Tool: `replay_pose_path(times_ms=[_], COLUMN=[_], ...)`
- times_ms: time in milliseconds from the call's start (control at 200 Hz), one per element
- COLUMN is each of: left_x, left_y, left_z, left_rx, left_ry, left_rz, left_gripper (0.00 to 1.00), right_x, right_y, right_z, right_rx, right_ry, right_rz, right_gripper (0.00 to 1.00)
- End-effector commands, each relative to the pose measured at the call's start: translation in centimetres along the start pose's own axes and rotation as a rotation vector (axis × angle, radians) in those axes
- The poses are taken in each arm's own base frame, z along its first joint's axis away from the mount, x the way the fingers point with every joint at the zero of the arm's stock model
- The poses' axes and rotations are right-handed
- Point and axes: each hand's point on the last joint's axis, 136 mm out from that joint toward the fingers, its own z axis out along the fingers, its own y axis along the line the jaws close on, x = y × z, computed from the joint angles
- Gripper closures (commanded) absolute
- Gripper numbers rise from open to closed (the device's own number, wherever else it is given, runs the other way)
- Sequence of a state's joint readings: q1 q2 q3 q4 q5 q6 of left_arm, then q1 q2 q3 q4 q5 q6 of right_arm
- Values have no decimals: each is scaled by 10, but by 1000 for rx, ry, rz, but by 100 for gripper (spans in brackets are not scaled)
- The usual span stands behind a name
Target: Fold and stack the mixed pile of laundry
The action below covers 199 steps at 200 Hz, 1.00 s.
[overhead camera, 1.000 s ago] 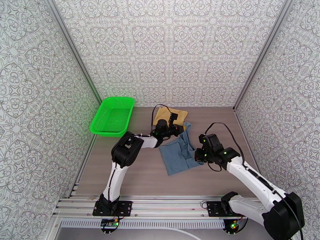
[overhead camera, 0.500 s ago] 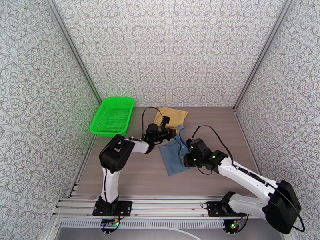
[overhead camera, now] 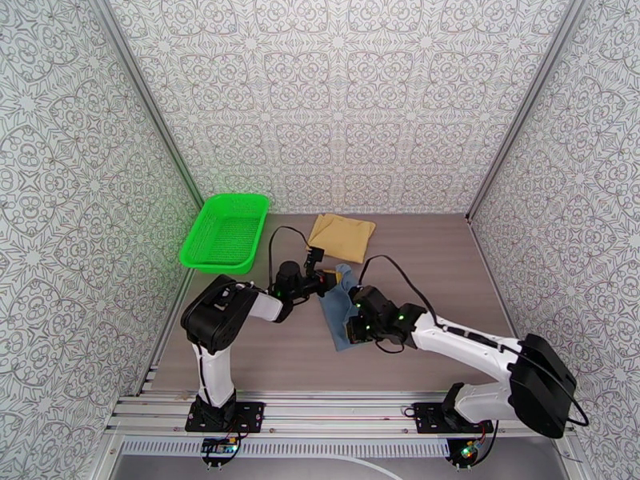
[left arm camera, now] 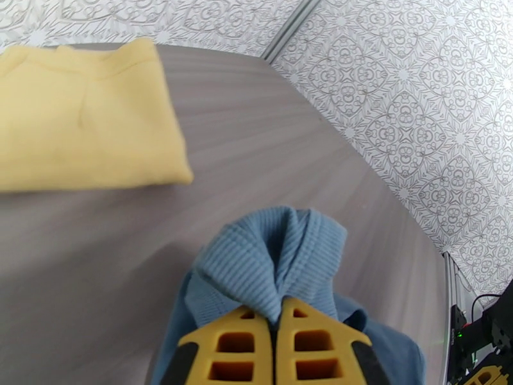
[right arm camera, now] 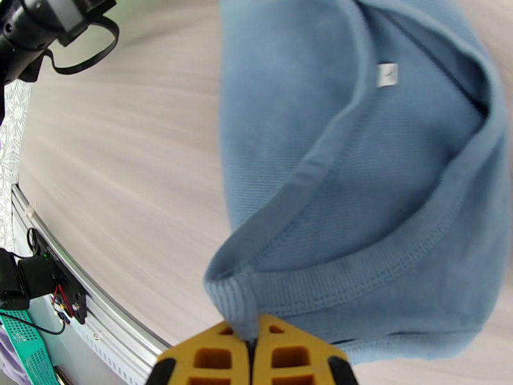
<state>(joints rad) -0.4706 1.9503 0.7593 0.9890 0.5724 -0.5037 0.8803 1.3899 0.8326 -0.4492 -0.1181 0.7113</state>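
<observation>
Figure: a grey wood-grain counter (overhead camera: 432,258) enclosed on three sides by patterned walls (overhead camera: 336,98).

The blue-grey tank top (overhead camera: 338,307) lies bunched near the middle of the counter, gathered between the two tools. The left tool (left arm camera: 277,310) has its yellow fingers pressed together. It pinches a ribbed fold at the garment's far-left edge, and the cloth bulges out just beyond the fingertips. The right tool (right arm camera: 254,330) is likewise closed and pinches a hemmed corner on the garment's right side, towards the near end. From that corner the rest of the top spreads away in a loose, cupped sheet, with a small white label (right arm camera: 386,73) showing on its inner face. The two tools stand close together.

The mustard-yellow cloth (overhead camera: 342,236) lies flat and folded farther back on the counter. It is apart from the tank top and neither tool touches it. The green mesh basket (overhead camera: 224,232) sits at the far left, left of the yellow cloth.
</observation>
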Motion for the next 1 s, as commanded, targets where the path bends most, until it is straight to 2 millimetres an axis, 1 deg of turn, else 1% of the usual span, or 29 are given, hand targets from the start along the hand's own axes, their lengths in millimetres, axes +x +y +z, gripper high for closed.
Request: replay_pose_path(times_ms=[0, 220, 295, 390, 460, 555, 705, 785, 880, 925, 990], left_x=[-12, 3, 7, 14, 18, 21, 23, 21, 12, 7, 0], left_y=[-1, 28, 34, 39, 41, 42, 40, 36, 26, 20, 13], left_z=[-13, -30, -32, -31, -31, -33, -36, -39, -45, -48, -54], left_rx=[15, 3, 9, 8, 5, -3, -9, -9, -3, 0, 6], left_ry=[-72, -122, -126, -111, -104, -98, -96, -101, -121, -133, -149], left_rz=[40, -41, -63, -76, -73, -67, -50, -36, -11, 3, 18], left_gripper=[97, 87, 81, 68, 60, 45, 21, 9, 3, 1, 1], right_x=[-10, -5, -5, -3, -3, -2, -2, -2, -4, -8, -16], right_y=[16, 26, 29, 31, 33, 33, 35, 38, 42, 44, 49], right_z=[6, 26, 30, 35, 38, 41, 41, 39, 32, 25, 12], right_rx=[-28, -23, -21, -14, -15, -12, -18, -25, -35, -35, -32], right_ry=[-26, 8, 17, 29, 35, 42, 48, 49, 44, 32, 9], right_rz=[-1, -25, -34, -40, -42, -46, -50, -54, -67, -79, -102], right_gripper=[100, 100, 100, 100, 93, 84, 72, 59, 46, 39, 29])
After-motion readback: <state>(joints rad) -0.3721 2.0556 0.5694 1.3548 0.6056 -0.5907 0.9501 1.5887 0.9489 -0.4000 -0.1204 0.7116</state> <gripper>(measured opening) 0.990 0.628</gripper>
